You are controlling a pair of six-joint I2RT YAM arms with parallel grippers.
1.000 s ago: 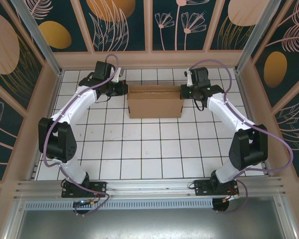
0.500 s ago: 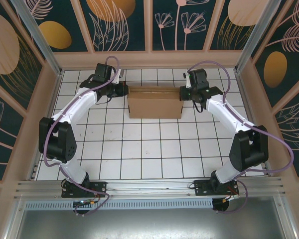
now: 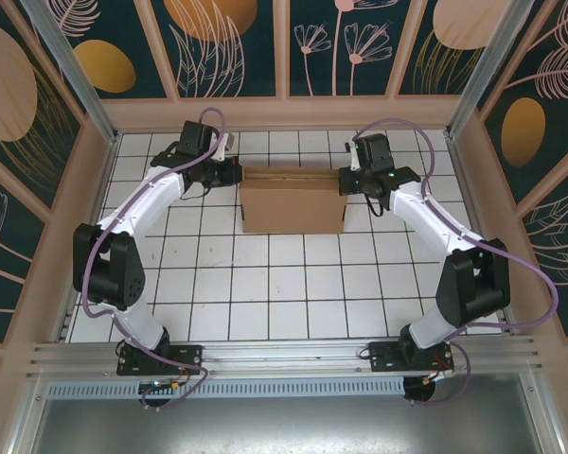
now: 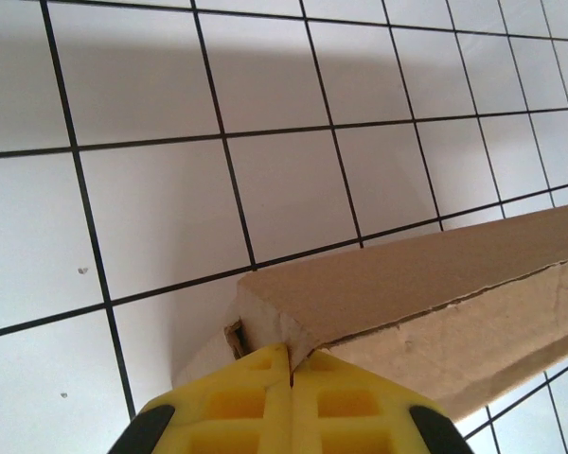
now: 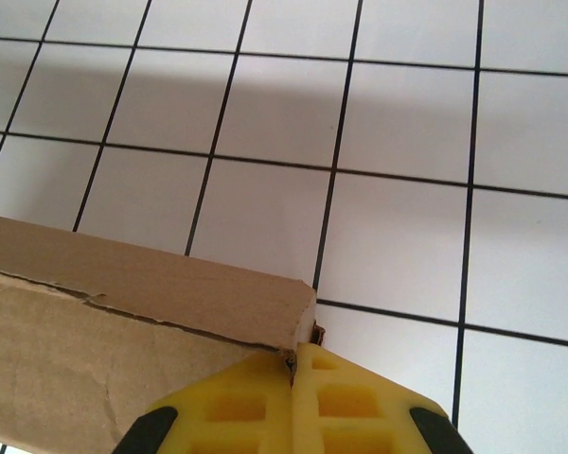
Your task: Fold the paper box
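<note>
The paper box [image 3: 293,200], plain brown cardboard folded into a low rectangular box, is held above the white tiled table [image 3: 265,284] toward the far side. My left gripper [image 3: 235,172] is shut, and its tips grip the box's left end. In the left wrist view the yellow fingers [image 4: 256,397] meet at the box's [image 4: 426,284] upper corner. My right gripper [image 3: 346,178] is shut on the right end. In the right wrist view its fingers [image 5: 256,407] touch the corner of the box [image 5: 123,284]. Each pair of jaws pinches the box's thin cardboard edge.
Wooden walls [image 3: 284,112] with dark patterned panels enclose the table on three sides, close behind the box. An aluminium rail [image 3: 284,357] runs along the near edge, where both arm bases stand.
The box has shifted slightly left and toward me. Both grippers have stayed shut at its ends, and the right one has edged left with it.
</note>
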